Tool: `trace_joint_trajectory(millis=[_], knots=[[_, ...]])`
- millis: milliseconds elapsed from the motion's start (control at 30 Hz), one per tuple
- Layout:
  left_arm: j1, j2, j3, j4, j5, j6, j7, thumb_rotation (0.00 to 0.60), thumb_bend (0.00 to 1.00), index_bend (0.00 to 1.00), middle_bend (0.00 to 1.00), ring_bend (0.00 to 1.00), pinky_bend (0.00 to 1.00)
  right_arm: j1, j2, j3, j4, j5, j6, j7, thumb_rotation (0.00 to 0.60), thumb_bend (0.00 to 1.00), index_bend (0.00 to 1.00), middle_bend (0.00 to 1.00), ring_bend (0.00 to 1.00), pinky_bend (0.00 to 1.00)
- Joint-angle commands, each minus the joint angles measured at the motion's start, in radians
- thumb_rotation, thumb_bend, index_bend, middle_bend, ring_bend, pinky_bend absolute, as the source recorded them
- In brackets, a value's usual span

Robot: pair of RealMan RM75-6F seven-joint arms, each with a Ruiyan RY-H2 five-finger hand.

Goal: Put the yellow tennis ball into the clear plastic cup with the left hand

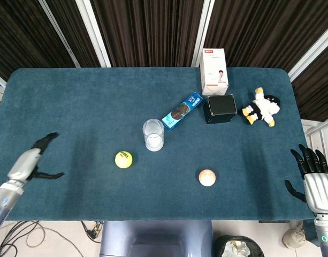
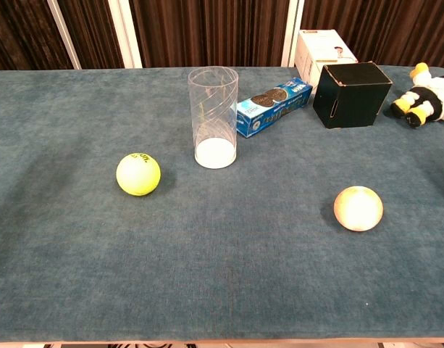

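The yellow tennis ball lies on the blue table, a little left of and nearer than the clear plastic cup, which stands upright and empty. My left hand hovers over the table's left part, well left of the ball, fingers spread and holding nothing. My right hand stays off the table's right edge, fingers apart and empty. Neither hand shows in the chest view.
A blue cookie pack lies just behind and right of the cup. Further right are a black box, a white carton and a plush toy. A pale orange ball sits at front right.
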Motion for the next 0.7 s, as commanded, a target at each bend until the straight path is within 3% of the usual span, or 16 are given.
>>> trace_joint_trajectory(millis=[33,700], knots=[[-0.098,-0.057,-0.025,0.018,-0.052,-0.112,0.050,0.600,0.00,0.03,0.02,0.00,0.00,0.001,-0.001,0.000,0.001,0.001,-0.002,-0.003,0.600,0.35,0.13,0.03,0.05,0.01],[-0.249,-0.317,-0.051,0.082,-0.236,-0.183,0.407,0.600,0.02,0.09,0.08,0.05,0.05,-0.002,-0.002,0.007,0.000,0.015,-0.002,-0.010,0.600,0.35,0.13,0.04,0.05,0.01]])
